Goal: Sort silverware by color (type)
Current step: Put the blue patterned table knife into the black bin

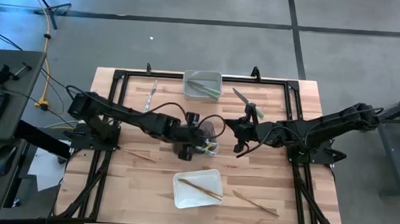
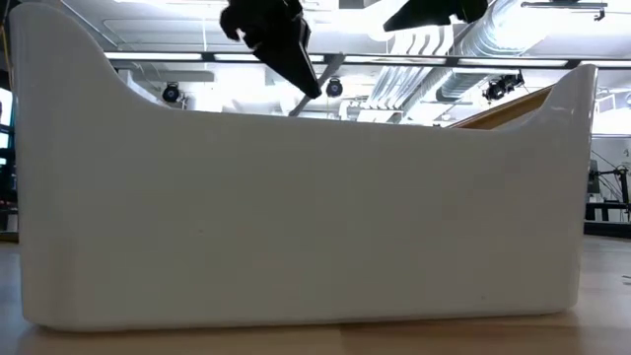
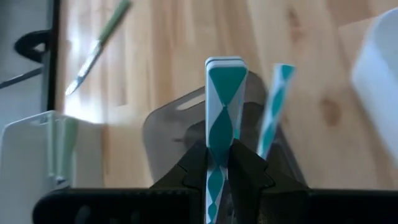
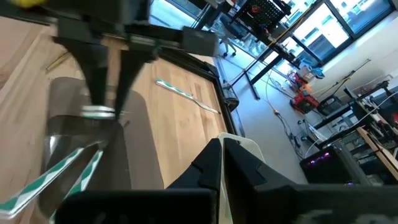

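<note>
The sorting is part-way done. In the high view the far white bin (image 1: 203,76) holds a couple of olive green utensils (image 1: 207,89), and the near white bin (image 1: 182,197) holds two tan wood-coloured pieces (image 1: 200,188). The smoky translucent bin (image 1: 210,134) in the middle has teal-and-white pieces (image 4: 59,171) lying in it.

The left tool (image 3: 217,163) is clamped narrow on a teal-and-white utensil (image 3: 225,106), held upright just above that translucent bin. This looks like the delivery step for that colour.

Several pieces are loose on the counter (image 1: 134,191):
- a pale piece (image 1: 151,96) near the far left
- a green knife (image 1: 240,97) beside the far bin
- a tan piece (image 1: 139,155) on the left
- another tan piece (image 1: 255,203) beside the near bin

So roughly a third of the work seems left.

The right tool (image 1: 243,133) hangs near the middle, just beside the translucent bin. It is shut, with nothing clearly held.

The utensils are slim, flat and light-looking. The teal ones carry a harlequin diamond print on a rounded handle, and the tan ones look like matte wood. The white bins are glossy and rigid with curved, raised end walls — smooth enough that pieces would slide. The counter is pale butcher-block.
</note>
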### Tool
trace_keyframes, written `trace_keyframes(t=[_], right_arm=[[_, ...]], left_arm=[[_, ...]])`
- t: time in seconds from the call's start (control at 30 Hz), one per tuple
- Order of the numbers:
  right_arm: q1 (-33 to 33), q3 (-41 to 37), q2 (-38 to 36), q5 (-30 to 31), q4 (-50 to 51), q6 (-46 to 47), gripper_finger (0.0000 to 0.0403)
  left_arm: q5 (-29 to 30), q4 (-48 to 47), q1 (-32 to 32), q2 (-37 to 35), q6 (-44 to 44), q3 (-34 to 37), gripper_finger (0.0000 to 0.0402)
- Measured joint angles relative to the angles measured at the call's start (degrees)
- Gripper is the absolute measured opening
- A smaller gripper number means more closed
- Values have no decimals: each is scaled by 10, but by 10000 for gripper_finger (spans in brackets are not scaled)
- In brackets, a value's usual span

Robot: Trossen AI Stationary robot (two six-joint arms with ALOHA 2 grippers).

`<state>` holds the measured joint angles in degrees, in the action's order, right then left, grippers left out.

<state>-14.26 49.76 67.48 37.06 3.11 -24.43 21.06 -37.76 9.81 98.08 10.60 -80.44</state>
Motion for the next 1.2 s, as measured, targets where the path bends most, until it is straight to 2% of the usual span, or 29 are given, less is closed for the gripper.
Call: trace_keyframes(t=[0.13,0.37,0.73,0.93,1.2], right_arm=[[0,0,0,0,1,0,0],[0,0,0,22,8,5,0],[11,0,0,24,10,18,0],[11,0,0,23,10,21,0],[11,0,0,20,9,19,0]], left_arm=[[4,9,-14,-1,6,5,29],[20,58,-24,-6,20,67,29],[37,25,22,-70,-7,68,29],[62,-13,39,-81,-47,75,29],[-15,84,-17,-79,28,137,29]])
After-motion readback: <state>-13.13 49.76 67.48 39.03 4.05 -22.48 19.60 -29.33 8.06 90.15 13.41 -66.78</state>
